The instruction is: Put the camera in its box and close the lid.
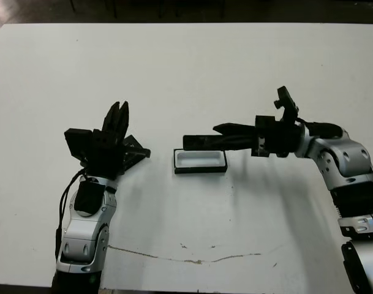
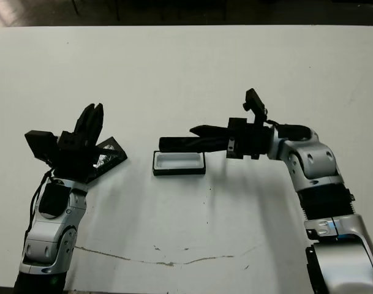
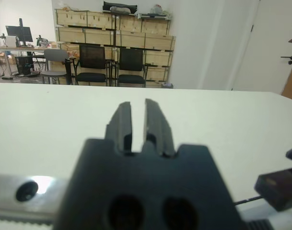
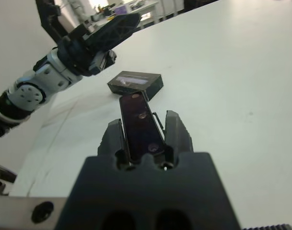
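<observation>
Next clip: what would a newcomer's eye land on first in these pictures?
First, the right gripper reaching in from the side, clamped on the slim black camera, whose tip hangs just above the far edge of the open white-lined box at mid-table. Next, the left gripper, fingers nearly together and holding nothing, with the black lid and its silvery strip lying on the table right beside it.

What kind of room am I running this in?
Probably a lab or workshop: stacked wooden crates along the back wall, black office chairs before them, and a desk with a monitor beyond the white table.
</observation>
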